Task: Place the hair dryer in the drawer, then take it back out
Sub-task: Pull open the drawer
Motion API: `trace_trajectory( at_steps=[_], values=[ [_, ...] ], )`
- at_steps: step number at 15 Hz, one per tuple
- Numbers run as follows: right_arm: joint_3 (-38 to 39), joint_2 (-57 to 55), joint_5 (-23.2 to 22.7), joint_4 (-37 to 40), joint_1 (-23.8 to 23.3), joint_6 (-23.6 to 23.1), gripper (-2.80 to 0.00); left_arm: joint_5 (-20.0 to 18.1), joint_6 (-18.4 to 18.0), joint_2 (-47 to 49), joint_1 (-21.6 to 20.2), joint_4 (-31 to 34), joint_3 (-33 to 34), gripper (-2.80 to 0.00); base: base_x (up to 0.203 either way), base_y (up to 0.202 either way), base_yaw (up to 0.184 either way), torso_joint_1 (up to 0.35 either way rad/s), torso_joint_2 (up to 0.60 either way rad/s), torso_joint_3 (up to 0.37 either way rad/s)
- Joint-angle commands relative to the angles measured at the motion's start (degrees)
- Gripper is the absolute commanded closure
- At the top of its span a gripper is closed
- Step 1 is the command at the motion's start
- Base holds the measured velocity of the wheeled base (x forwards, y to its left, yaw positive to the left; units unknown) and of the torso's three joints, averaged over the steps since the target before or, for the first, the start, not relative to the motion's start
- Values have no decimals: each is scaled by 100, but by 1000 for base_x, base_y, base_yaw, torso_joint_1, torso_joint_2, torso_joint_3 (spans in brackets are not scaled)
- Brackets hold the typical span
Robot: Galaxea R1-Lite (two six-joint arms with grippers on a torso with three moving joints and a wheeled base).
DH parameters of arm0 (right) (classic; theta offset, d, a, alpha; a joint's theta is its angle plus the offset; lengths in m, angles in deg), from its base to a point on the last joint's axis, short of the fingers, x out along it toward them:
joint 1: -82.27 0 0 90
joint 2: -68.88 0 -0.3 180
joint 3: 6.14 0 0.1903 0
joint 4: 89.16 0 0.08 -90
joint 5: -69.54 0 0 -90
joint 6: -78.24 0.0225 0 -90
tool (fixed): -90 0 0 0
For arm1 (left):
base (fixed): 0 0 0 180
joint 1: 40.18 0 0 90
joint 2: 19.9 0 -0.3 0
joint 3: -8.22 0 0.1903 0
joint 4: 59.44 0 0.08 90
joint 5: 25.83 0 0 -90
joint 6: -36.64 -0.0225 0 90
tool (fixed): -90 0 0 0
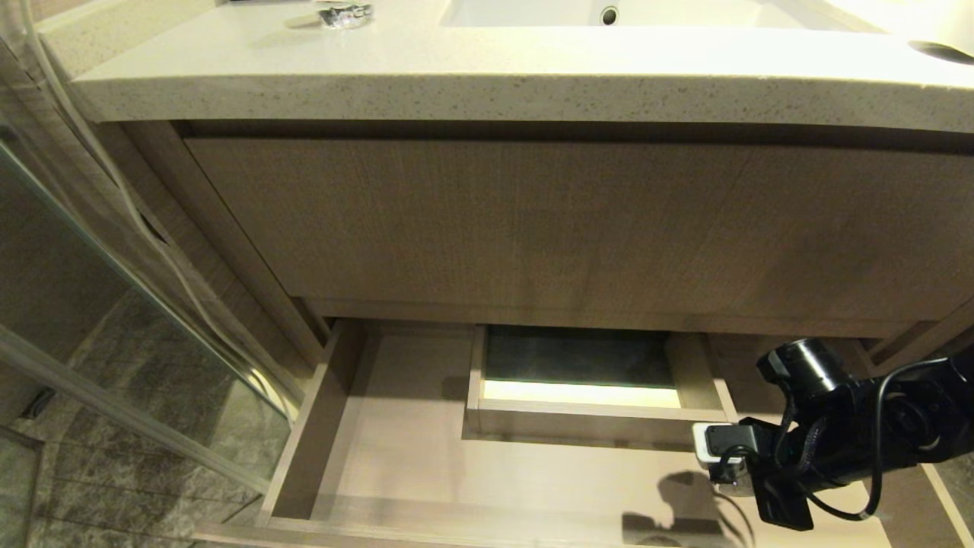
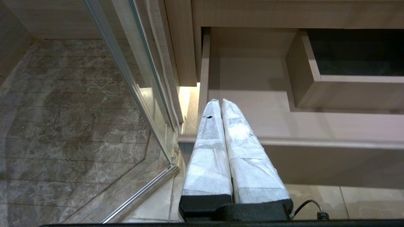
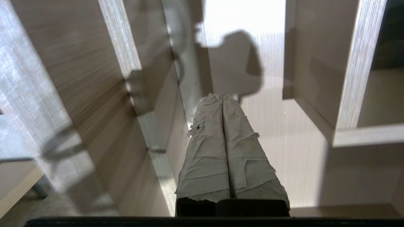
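The stone counter (image 1: 487, 84) and the taller wood-grain front (image 1: 533, 228) overhang the back of the drawer (image 1: 426, 457), which stands pulled out below them. Anything lifted steeply out from the 12 o'clock end could strike that front. The hair dryer is in none of the views. The drawer floor that shows is bare, and only the patch under the right arm (image 1: 837, 441), at about 4 o'clock in the head view, is hidden. So the main risk, as I judge it, is a reach made for a thing that has not been located. The boxed cut-out (image 1: 578, 418) sits at the drawer's 12 o'clock and leaves a narrow lane between its wall and the drawer's right side. The right gripper (image 3: 222, 97) hangs between the cut-out's right front corner and the drawer's front wall with its jaws pressed together and holding nothing. A sideways swing there could knock either wall, and closed jaws cannot take a handle until they spread. The left gripper (image 2: 220, 101), also closed and empty, hovers over the drawer's front rim at the 7 o'clock corner, near the glass panel (image 2: 126, 78). A careless move outward could hit the glass, and a downward one could push the drawer.
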State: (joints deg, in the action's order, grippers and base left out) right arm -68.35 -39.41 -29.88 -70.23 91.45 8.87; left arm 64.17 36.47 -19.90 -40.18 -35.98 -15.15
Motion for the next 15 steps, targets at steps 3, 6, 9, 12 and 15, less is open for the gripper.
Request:
trace_trajectory(
  at_steps=[3,6,9,12,15],
  values=[
    [26,-157,25,130,116,-32,0,0,-1,0,0,-1,0,0,0,0,0,0,0,0],
    [3,-207,240,611,122,-36,0,0,-1,0,0,-1,0,0,0,0,0,0,0,0],
    [-51,318,190,864,136,-5,0,0,-1,0,0,-1,0,0,0,0,0,0,0,0],
    [-81,1581,159,918,55,245,0,0,-1,0,0,-1,0,0,0,0,0,0,0,0],
    [-101,3330,260,1195,-212,418,0,0,-1,0,0,-1,0,0,0,0,0,0,0,0]
  ],
)
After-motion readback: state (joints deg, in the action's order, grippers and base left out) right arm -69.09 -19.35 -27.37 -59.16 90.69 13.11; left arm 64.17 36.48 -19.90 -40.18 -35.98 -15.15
